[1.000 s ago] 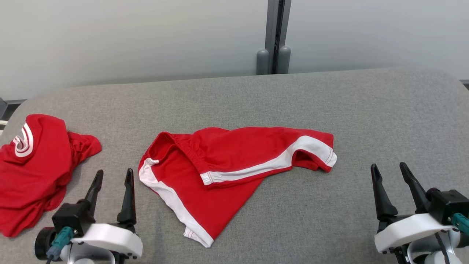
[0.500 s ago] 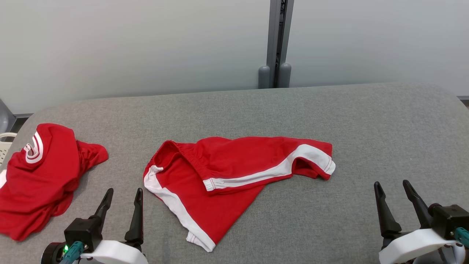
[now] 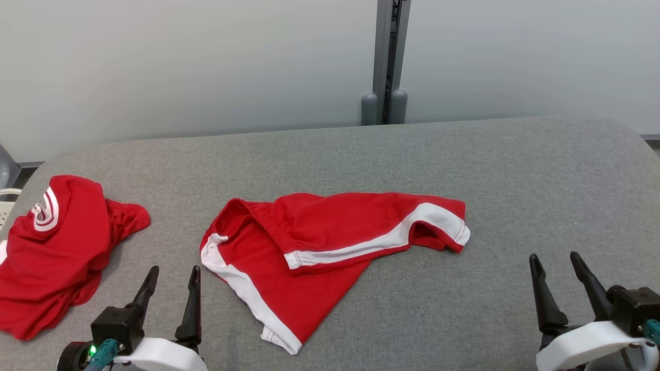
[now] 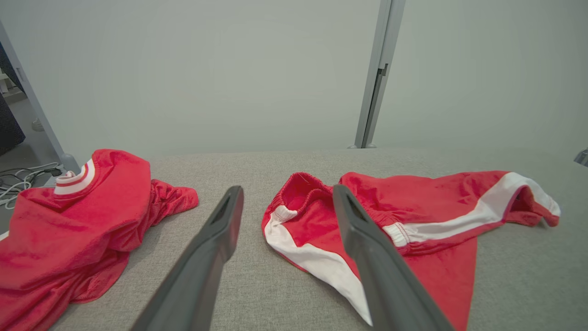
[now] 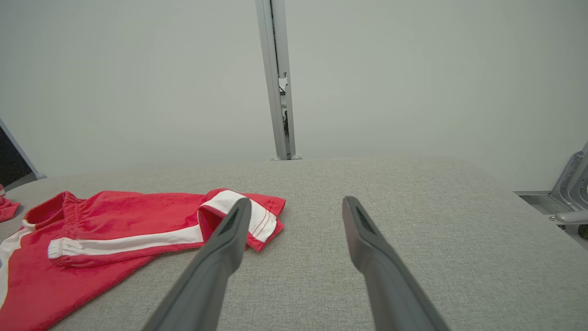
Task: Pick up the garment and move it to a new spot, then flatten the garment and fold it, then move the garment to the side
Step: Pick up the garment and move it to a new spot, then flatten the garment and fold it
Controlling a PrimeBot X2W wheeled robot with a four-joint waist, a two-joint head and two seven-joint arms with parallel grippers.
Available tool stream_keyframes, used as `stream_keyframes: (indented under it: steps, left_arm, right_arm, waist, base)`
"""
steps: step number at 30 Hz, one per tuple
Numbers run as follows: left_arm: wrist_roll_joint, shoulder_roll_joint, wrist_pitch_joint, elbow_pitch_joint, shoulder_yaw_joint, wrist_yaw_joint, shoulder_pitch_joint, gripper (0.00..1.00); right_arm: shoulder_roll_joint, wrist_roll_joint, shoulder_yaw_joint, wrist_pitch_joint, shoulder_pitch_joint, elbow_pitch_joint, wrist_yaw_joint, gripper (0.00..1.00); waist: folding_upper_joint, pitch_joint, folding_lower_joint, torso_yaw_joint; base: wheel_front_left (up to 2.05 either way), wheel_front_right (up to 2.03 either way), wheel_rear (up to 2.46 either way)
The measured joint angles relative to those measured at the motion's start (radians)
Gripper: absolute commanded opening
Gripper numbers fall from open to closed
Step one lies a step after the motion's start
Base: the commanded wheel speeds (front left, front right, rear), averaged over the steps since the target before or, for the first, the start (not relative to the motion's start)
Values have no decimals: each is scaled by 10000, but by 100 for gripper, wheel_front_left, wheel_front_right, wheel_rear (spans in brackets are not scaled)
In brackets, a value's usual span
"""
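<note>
A pair of red shorts with white side stripes (image 3: 319, 242) lies crumpled and partly folded over itself in the middle of the grey table (image 3: 464, 154); it also appears as the shorts (image 4: 413, 207) in the left wrist view and the shorts (image 5: 124, 230) in the right wrist view. My left gripper (image 3: 173, 273) stands open just left of the shorts' waistband, holding nothing. At the lower right my right gripper (image 3: 555, 259) is open and empty, well apart from the shorts' leg hem.
A second red garment with a white-striped collar (image 3: 51, 247) lies bunched at the table's left edge. A grey wall with a vertical post (image 3: 385, 56) stands behind the table. Bare grey cloth (image 3: 541, 180) spreads to the right of the shorts.
The head camera has tilted, shifting the whole picture slightly downward. Both grippers sit lower in the picture than a second ago. The shorts and the other garment lie as before.
</note>
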Motion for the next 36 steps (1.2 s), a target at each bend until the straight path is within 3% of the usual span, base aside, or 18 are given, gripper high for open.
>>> stream_keyframes:
  steps: [20, 27, 36]
  left_arm:
    - [-15, -81, 100, 69, -355, -15, -301, 100]
    - [2, -313, 543, 75, -817, -393, -1344, 100]
    - [-453, -1012, 2305, 1183, -1824, -1356, -2700, 100]
  right_arm:
    - [0, 6, -33, 12, -9, -65, 0, 100]
    - [-2, 8, 4, 15, -263, -213, 0, 100]
    - [0, 8, 339, -25, -836, -100, 0, 100]
  waist:
    - [1, 143, 0, 123]
    - [0, 652, 0, 96]
    - [0, 1588, -1, -185]
  base:
    - [0, 0, 0]
    - [0, 0, 0]
    - [0, 0, 0]
